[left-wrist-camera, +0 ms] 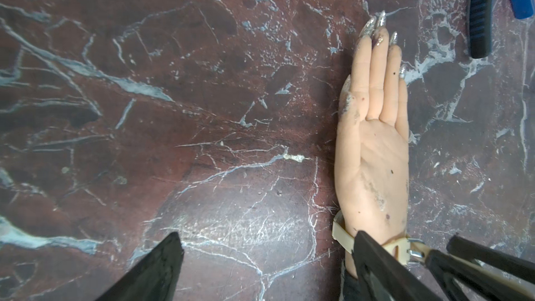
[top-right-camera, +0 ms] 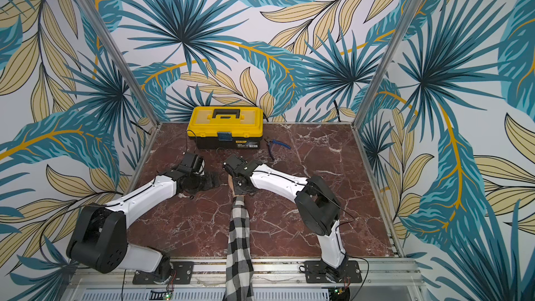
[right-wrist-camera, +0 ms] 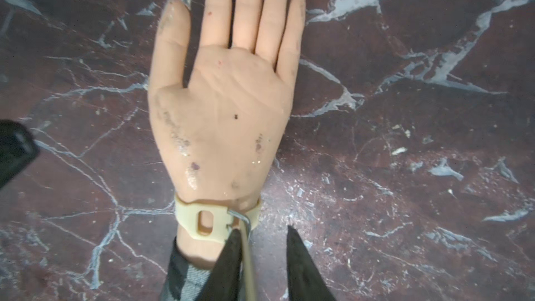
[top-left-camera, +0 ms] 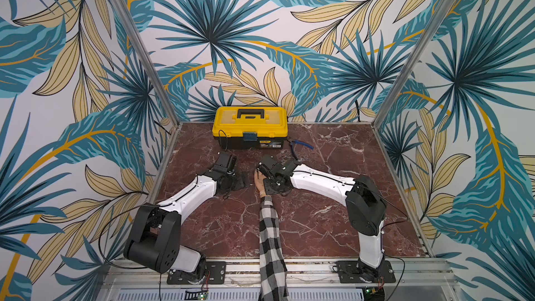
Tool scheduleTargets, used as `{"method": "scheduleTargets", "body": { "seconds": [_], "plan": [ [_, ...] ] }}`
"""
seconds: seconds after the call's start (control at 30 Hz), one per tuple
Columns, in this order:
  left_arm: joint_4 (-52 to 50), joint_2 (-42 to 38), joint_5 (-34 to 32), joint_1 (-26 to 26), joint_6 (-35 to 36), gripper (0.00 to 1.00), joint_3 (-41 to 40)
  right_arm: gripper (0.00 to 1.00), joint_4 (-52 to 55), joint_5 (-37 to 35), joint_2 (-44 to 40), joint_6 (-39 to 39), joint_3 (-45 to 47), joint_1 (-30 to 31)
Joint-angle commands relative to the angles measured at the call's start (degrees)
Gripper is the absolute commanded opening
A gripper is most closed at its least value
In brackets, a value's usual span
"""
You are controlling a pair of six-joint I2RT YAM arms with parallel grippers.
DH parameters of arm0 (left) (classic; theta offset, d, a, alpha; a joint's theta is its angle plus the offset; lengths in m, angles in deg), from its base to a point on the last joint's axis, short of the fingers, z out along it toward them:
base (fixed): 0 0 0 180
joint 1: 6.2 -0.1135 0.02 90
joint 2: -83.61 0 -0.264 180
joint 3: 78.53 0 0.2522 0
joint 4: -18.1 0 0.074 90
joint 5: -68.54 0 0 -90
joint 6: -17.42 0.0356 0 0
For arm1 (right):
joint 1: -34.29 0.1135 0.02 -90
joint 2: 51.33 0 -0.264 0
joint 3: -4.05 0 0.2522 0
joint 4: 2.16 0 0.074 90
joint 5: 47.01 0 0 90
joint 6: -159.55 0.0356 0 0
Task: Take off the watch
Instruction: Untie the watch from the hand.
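We judge unbuckling in hand: right gripper (right-wrist-camera: 262, 228) narrowly apart around the strap tail (right-wrist-camera: 249, 259) of the watch (right-wrist-camera: 186, 217), left gripper (left-wrist-camera: 266, 233) wide apart; next we clamp and pull it free.

Table (left-wrist-camera: 202, 88): red-brown marble-look slab with pale veins, low sheen, finely scratched. Mannequin hand (right-wrist-camera: 223, 105), at centre: smooth flesh-toned plastic, smudged, nails glittered. Watch (right-wrist-camera: 188, 215): matt cream rubbery strap, bright metal buckle (right-wrist-camera: 245, 218). Sleeve (top-left-camera: 270, 241), toward 6 o'clock: woven black-and-white checked cloth. Toolbox (top-left-camera: 250, 127), at 12 o'clock: glossy yellow plastic lid, black base. Pliers (top-left-camera: 304, 144), at 1 o'clock: smooth blue and ribbed black grips.
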Motion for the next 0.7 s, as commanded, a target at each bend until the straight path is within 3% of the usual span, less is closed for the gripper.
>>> {"method": "scheduleTargets", "body": {
  "seconds": [0.0, 0.23, 0.67],
  "plan": [
    [0.2, -0.5, 1.8, -0.2, 0.7, 0.94, -0.1, 0.17, 0.0, -2.1, -2.8, 0.8, 2.8, -0.2],
    [3.1, 0.3, 4.6, 3.7, -0.4, 0.94, 0.2, 0.00, -5.5, 2.1, -5.3, 2.0, 6.2, -0.9],
    [9.4, 5.2, 6.4, 9.3, -4.4, 0.94, -0.8, 0.00, -29.3, 22.5, -13.2, 9.1, 20.8, -7.2]
  ]
}}
